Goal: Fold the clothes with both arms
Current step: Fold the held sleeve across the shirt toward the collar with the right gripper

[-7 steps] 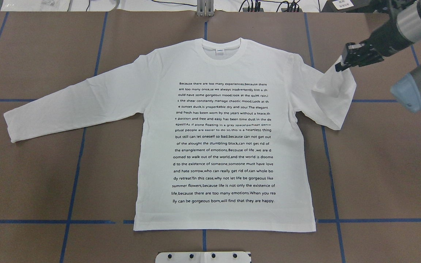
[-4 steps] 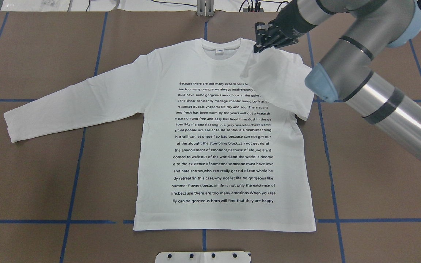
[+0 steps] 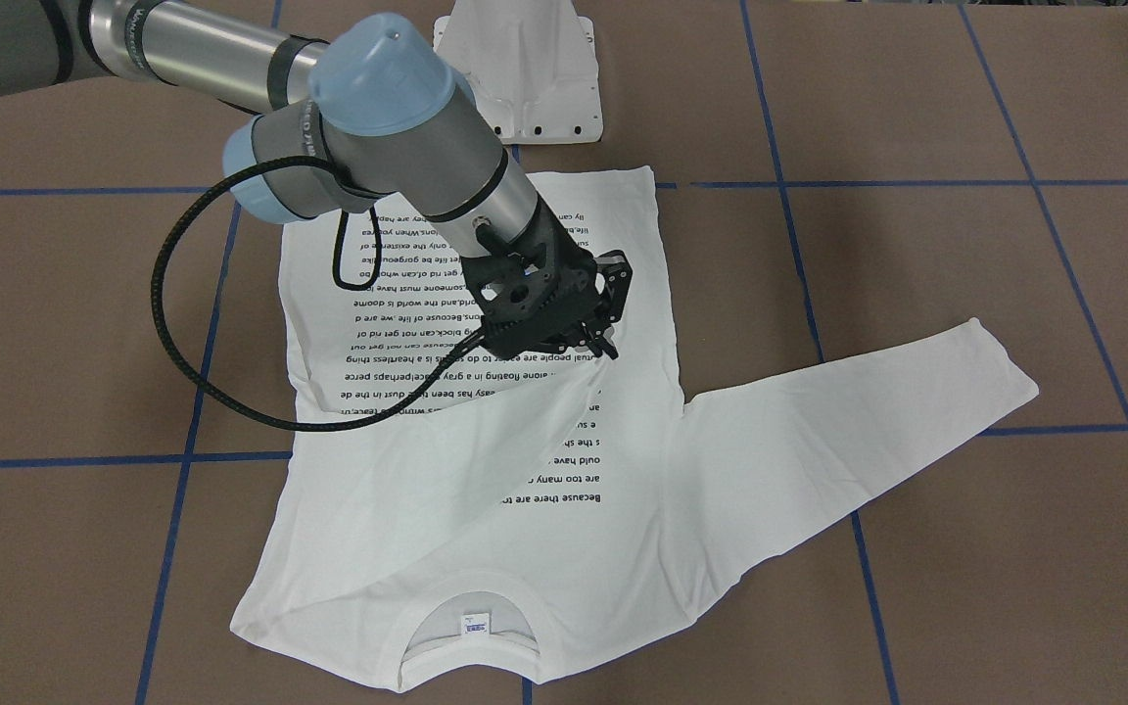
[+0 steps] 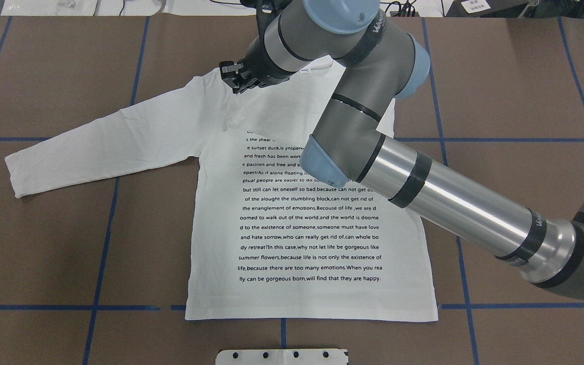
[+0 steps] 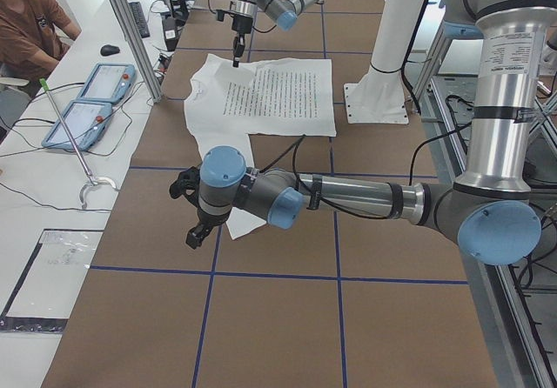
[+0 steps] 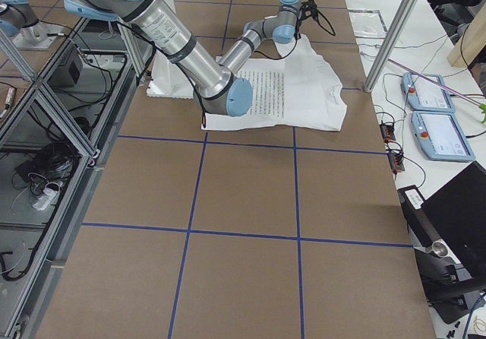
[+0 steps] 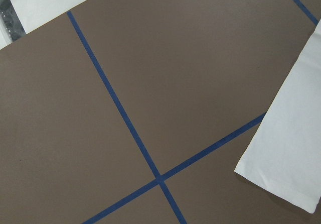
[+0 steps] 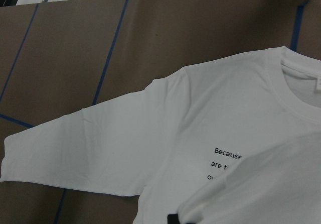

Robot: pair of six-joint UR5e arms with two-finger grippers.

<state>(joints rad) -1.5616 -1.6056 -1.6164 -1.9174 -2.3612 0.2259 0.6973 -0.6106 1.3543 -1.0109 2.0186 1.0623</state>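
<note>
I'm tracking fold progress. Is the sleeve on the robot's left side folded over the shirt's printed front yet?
No. That sleeve of the shirt lies stretched out flat on the table, beside the body.

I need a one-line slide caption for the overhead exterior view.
Right gripper holds the shirt's right sleeve folded across the printed text, near the left shoulder.

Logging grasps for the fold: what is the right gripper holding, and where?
The right gripper holds the shirt by its sleeve cuff, laid across the chest.
</note>
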